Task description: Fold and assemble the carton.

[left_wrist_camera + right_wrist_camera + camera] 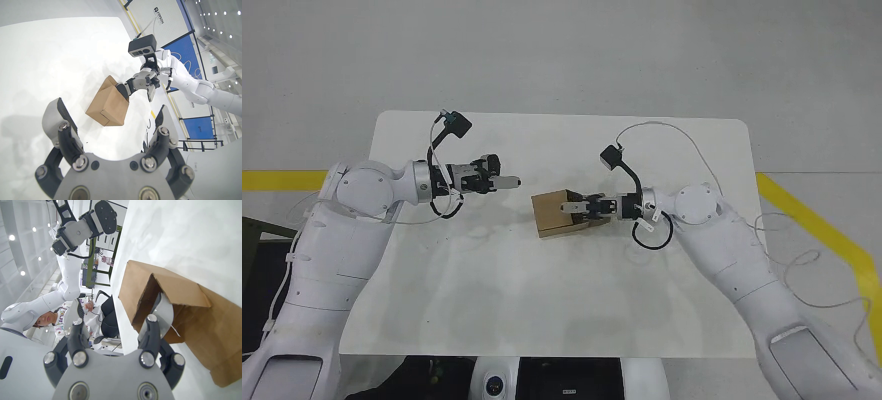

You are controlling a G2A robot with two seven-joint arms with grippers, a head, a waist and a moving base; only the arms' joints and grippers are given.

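A brown cardboard carton [560, 212] lies on its side in the middle of the white table [642, 290]. Its open end faces my right gripper [579, 207]. In the right wrist view that gripper [118, 298] is open: one finger reaches inside the carton [170, 291] under a flap, the other stays outside, clear of it. In the left wrist view my left gripper [112, 103] is open and holds nothing, a short way from the closed end of the carton [111, 115]. From above, my left gripper [507, 182] hangs to the left of the carton.
A thin white cable [682, 135] loops over the table's far right part. The table's rounded edges lie well away from the carton on every side. Yellow floor tape [812, 215] runs past the table.
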